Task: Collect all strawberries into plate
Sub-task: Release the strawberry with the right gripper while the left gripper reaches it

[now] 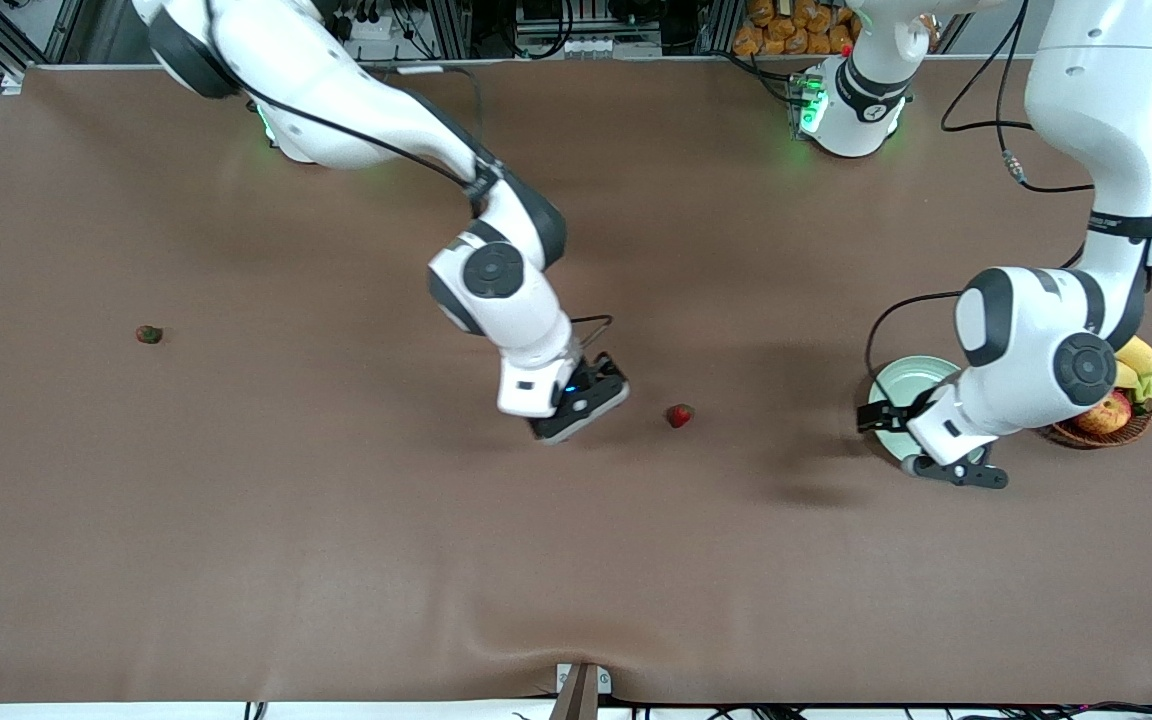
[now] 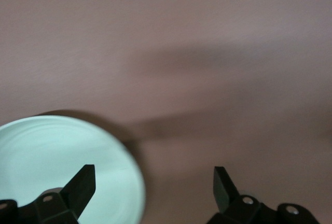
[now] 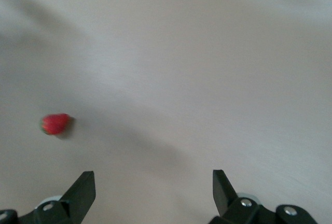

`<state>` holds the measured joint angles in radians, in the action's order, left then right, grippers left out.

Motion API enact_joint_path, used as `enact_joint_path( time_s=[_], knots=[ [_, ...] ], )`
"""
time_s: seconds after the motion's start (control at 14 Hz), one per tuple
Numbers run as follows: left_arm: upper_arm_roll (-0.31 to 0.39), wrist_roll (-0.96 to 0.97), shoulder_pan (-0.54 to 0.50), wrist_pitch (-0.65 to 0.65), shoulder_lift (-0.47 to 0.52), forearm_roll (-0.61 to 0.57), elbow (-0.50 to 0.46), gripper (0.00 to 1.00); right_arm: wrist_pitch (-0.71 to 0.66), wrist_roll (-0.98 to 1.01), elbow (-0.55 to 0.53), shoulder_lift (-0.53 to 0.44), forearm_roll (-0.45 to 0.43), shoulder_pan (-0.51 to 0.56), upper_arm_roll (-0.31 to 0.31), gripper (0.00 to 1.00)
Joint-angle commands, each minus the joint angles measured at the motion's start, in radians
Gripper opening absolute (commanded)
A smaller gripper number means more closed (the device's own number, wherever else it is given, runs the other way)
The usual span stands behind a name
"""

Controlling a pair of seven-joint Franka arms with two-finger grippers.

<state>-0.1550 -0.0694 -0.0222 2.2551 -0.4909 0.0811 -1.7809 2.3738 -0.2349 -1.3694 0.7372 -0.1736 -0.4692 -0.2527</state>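
I see the left gripper over the rim of the round pale mint-green plate, jaws wide and empty — the right gripper, jaws likewise spread, hangs beside a small red strawberry mid-table. A duller greenish strawberry lies toward the right arm's end.

Matt brown cloth table, smooth glossy plate, woven wicker basket

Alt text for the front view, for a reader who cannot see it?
Two white arms reach over a brown table: the right gripper hangs open beside a red strawberry, the left gripper open over a mint plate. A duller strawberry lies toward the right arm's end; a fruit basket adjoins the plate.
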Motion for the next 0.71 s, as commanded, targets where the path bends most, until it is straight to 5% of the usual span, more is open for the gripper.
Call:
enact_joint_path(
  time_s=[0.0,0.21,0.64],
  knots=[
    [-0.037,0.118,0.036,-0.026,0.011,-0.017,0.024,1.00,-0.233,-0.023,-0.065,-0.168,-0.014,0.062,-0.008,1.00],
    [-0.034,0.190,0.129,-0.025,-0.011,-0.020,0.067,1.00,-0.387,-0.021,-0.192,-0.336,-0.012,0.170,-0.008,1.00],
    [-0.031,0.328,0.258,0.058,-0.089,-0.128,0.089,1.00,-0.447,-0.008,-0.462,-0.559,-0.006,0.322,0.038,1.00]
  ],
)
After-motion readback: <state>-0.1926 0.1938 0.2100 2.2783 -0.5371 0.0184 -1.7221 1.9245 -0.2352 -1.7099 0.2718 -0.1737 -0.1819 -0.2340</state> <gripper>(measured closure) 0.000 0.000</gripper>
